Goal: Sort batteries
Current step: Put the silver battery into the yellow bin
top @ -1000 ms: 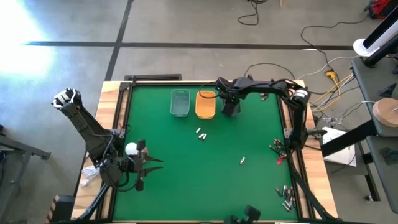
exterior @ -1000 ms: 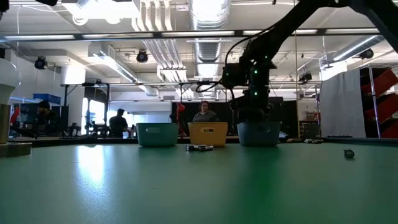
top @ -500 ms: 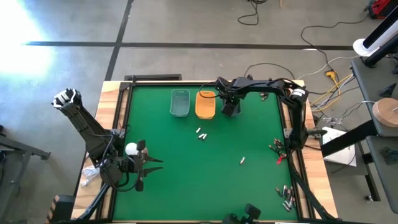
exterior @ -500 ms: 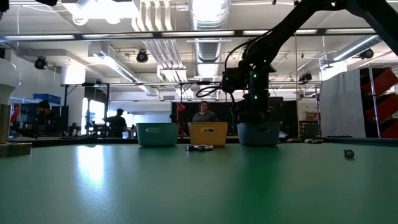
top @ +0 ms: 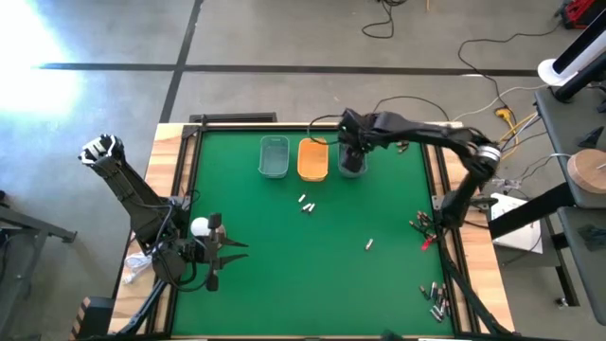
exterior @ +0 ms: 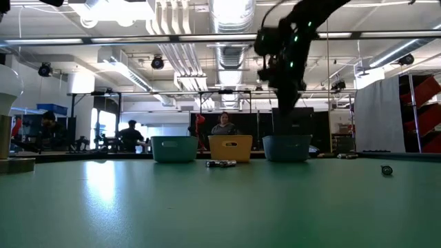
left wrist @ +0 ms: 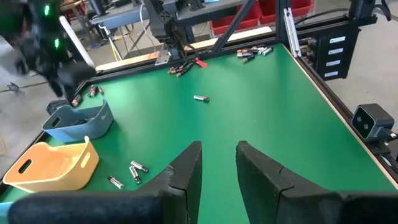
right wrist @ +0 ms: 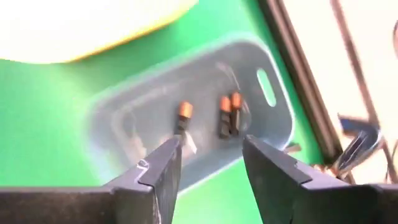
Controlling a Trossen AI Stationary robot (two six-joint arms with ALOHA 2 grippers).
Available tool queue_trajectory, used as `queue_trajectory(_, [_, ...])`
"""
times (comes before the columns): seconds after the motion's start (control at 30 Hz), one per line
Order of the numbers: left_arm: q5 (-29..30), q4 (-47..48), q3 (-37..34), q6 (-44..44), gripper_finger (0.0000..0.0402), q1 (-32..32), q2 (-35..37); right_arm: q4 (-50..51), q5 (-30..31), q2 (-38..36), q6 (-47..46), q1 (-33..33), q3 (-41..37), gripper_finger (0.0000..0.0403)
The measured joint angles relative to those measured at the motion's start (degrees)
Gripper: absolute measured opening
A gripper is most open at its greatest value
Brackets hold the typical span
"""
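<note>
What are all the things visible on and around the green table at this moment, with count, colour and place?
Trays: three in a row at the far side; teal-grey tray, orange tray, blue-grey tray under the right gripper.
Batteries in the blue-grey tray: three, dark with orange ends.
Batteries near the orange tray: three, silvery, on the mat.
Single battery: one, silvery, right of centre.
Battery pile: several, dark, near right corner.
Second battery pile: several, dark, beside a red item, right edge.
White ball: one, by the left gripper.
Left gripper: fingers open, near left side.
Right gripper: fingers open, above the blue-grey tray.
</note>
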State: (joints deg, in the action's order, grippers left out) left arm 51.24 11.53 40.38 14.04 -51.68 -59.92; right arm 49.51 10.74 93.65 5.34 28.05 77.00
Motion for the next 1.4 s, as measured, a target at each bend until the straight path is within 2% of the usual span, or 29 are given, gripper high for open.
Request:
queue_trajectory(0.13, [0.00,-0.02,0.00,0.00,0.0080,0.02,-0.02,-3.14,-0.29,-7.54,-0.92,-8.70,-3.20,0.0157])
queue_trajectory(0.33, [0.00,-0.07,0.00,0.00,0.0080,0.02,-0.02,-9.16,-0.42,-14.70,-6.06,-26.33,-10.08,0.0138])
queue_trajectory(0.5, [0.00,-0.11,0.00,0.00,0.0080,0.02,-0.02,-13.38,-0.63,-16.35,-14.06,-41.13,-16.14,0.0133])
queue_trajectory(0.63, [0.00,-0.16,0.00,-0.02,0.0080,0.02,-0.02,-14.65,-0.42,-15.19,-18.09,-48.71,-20.52,0.0138])
queue_trajectory(0.8, [0.00,-0.22,0.00,-0.02,0.0080,0.02,-0.02,-13.77,-0.42,-12.63,-20.93,-50.03,-23.47,0.0146])
queue_trajectory(1.07, [0.00,-0.42,0.00,-0.02,0.0080,0.02,-0.02,-12.00,-0.53,-8.41,-13.10,-48.98,-21.70,0.0160])
queue_trajectory(1.4, [0.00,-0.45,0.00,0.00,0.0080,0.02,-0.02,1.69,-3.32,-0.16,-5.92,-49.02,-18.22,0.0153])
